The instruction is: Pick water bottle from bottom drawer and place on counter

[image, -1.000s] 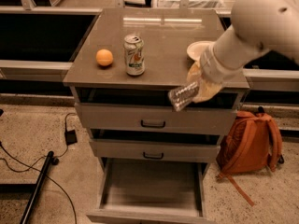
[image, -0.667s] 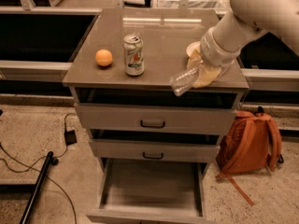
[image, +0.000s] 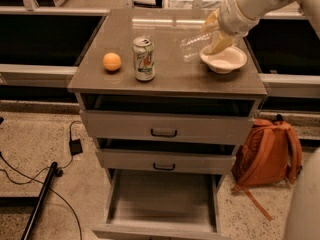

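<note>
While the water bottle (image: pixel 194 46) hangs tilted, nearly on its side, above the back right part of the counter (image: pixel 170 81), the gripper (image: pixel 215 35) holds it by one end with its yellowish fingers (image: pixel 220 43) closed on the clear plastic. The bottle is therefore out of the bottom drawer (image: pixel 162 204), and I judge that only the setting down is left to do. To do this step well, I think the arm should lower the bottle onto the bare patch between the soda can (image: pixel 144 59) and the white bowl (image: pixel 223 60), and not over the bowl's rim, which is just beside the gripper. I cannot tell whether the bottle touches the surface, so the fingers should part only once it rests there. A round ribbed bottle laid on its side may roll on this glossy top, so the release should be gentle and away from the front edge. An orange (image: pixel 112 62) lies left of the can, well apart from the bottle. As for the containers, the bottom drawer stands pulled out and its flat grey tray shows nothing inside. The bowl looks empty in the part I can see, though the gripper hides its far side. The upper drawers (image: pixel 164 132) are pushed in, so their contents are hidden.
</note>
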Available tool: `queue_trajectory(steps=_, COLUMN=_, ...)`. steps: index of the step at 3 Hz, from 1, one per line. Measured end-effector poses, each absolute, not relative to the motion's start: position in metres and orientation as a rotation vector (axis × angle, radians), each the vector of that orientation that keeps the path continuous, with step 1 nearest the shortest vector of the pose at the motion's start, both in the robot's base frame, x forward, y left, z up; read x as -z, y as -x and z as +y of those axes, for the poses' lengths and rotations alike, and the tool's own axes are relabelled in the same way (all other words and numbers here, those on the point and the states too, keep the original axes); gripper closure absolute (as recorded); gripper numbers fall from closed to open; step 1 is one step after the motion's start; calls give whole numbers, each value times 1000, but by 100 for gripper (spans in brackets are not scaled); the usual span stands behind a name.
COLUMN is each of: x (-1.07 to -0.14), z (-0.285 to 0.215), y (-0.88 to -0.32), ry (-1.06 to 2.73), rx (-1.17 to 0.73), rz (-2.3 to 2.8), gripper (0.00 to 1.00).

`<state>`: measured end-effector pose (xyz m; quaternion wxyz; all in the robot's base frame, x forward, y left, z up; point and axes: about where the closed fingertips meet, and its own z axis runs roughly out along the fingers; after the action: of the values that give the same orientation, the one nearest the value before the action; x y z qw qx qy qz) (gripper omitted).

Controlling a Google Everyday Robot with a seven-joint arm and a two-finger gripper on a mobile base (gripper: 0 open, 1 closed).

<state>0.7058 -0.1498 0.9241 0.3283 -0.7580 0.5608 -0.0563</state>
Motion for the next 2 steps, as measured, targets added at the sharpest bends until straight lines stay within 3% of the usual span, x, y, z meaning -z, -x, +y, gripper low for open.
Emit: queue_trajectory(steps=2, x=-928, z=-122, y=-784, ry=1930, rx=248, rz=1407, gripper=100)
